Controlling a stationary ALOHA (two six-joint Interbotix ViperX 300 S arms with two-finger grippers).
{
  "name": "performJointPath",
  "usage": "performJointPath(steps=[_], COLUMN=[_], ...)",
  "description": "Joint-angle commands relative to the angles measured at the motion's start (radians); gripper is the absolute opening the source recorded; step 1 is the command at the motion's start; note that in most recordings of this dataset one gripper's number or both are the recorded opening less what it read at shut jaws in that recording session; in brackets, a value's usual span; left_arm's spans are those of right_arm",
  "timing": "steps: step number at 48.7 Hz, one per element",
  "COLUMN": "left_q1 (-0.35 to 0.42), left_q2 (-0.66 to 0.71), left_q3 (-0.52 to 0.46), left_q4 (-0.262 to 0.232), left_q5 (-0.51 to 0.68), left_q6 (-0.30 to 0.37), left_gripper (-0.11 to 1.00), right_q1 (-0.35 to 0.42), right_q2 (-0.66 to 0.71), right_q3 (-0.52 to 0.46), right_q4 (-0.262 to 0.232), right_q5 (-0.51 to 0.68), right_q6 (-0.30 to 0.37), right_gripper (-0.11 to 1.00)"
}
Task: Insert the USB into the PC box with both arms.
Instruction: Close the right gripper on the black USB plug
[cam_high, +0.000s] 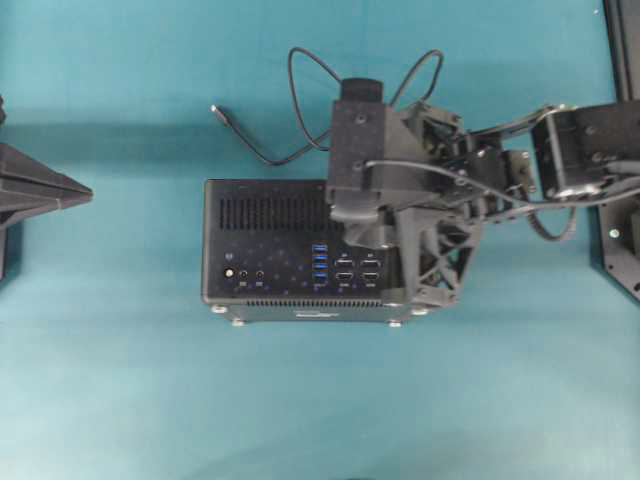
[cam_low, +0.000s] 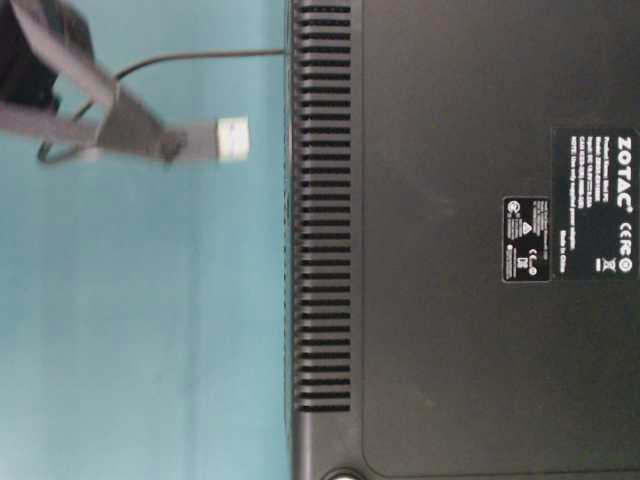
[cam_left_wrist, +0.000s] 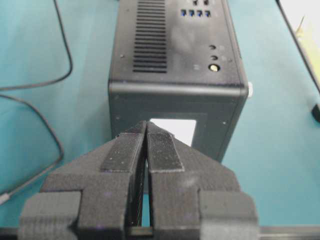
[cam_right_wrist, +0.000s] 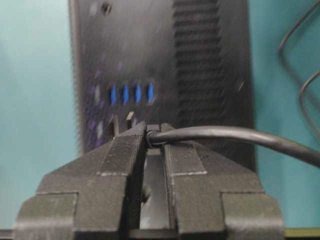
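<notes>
The PC box (cam_high: 260, 215) lies at the table's middle, its four blue ports (cam_high: 320, 262) facing up. My right gripper (cam_right_wrist: 152, 131) is shut on the USB plug (cam_low: 225, 140), held over the box near the blue ports (cam_right_wrist: 131, 93). The plug's silver tip stands a short gap from the box (cam_low: 450, 300). The black cable (cam_high: 300, 70) loops behind the box and ends in a slim connector (cam_high: 218, 112). My left gripper (cam_high: 88, 191) is shut and empty at the left, apart from the box. In the left wrist view the left gripper (cam_left_wrist: 146, 126) points at the end face of the box (cam_left_wrist: 175, 50).
The teal table (cam_high: 320, 400) shows bare surface in front of the box and to its left. Cable loops (cam_right_wrist: 300, 65) lie on the table at the box's right in the right wrist view. The right arm's base (cam_high: 620, 230) stands at the right edge.
</notes>
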Motion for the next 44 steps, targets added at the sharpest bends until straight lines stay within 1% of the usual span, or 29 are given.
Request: performJointPath(steps=[1,8,27,31,40,44], left_q1=[0.002,0.002,0.002,0.002,0.002,0.002], left_q2=[0.005,0.003,-0.003,-0.003,-0.003,-0.003], left_q3=[-0.012,-0.012,-0.003,-0.002,0.0,-0.002], left_q4=[0.003,0.002,0.002,0.002,0.002,0.002], left_q5=[-0.005,-0.006,-0.006,-0.006,-0.006,-0.006], left_q6=[-0.002,-0.002,-0.002,-0.002,-0.002,-0.002], left_gripper=[0.0,0.0,0.0,0.0,0.0,0.0], right_q1=[0.008,0.009,0.009,0.009,0.006,0.006], right_q2=[-0.005,0.005,0.006,0.006,0.006,0.006], right_q3=[-0.025,-0.012,0.046,0.058,0.08,0.083], right_q4=[-0.029,-0.048,-0.049,-0.049,-0.067,-0.066], right_q5=[-0.029,-0.057,-0.149,-0.156,-0.169,-0.172], right_q6=[0.006,0.006,0.003,0.0,0.002,0.0], right_gripper=[0.13,0.13,0.13,0.13,0.12,0.12])
